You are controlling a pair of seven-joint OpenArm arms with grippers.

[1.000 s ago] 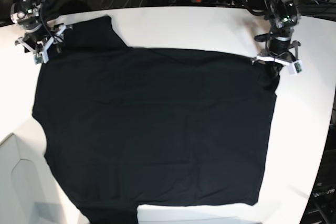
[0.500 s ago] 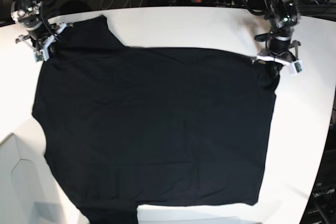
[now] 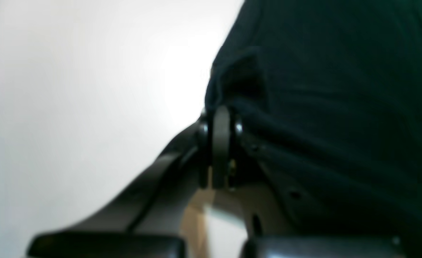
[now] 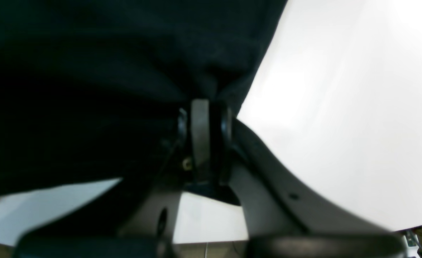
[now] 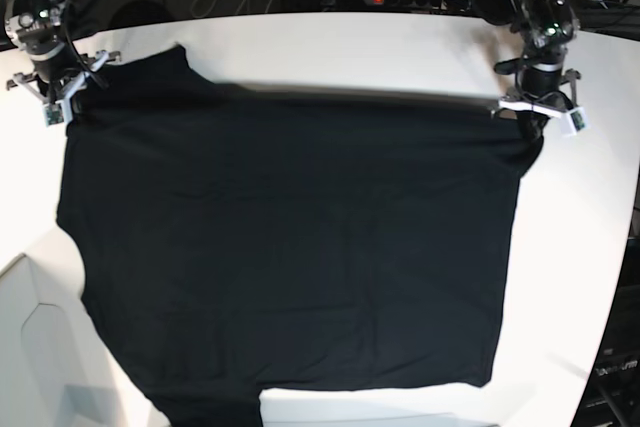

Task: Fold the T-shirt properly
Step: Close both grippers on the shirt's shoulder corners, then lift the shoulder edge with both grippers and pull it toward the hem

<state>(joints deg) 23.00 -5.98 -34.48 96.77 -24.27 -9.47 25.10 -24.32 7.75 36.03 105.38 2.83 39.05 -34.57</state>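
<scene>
Jaws of both grippers, left [image 5: 536, 125] & right [image 5: 62, 99], clamped on T-shirt [image 5: 290, 247] corners.

Surface: white table [image 5: 400, 52], matte, rounded edge, bare margins showing at 12, 3 and 9 o'clock.
Lying on it: one black T-shirt [image 5: 290, 247], spread flat over most of the top, one sleeve reaching toward 11 o'clock, the other running off the table edge near 7 o'clock.
</scene>
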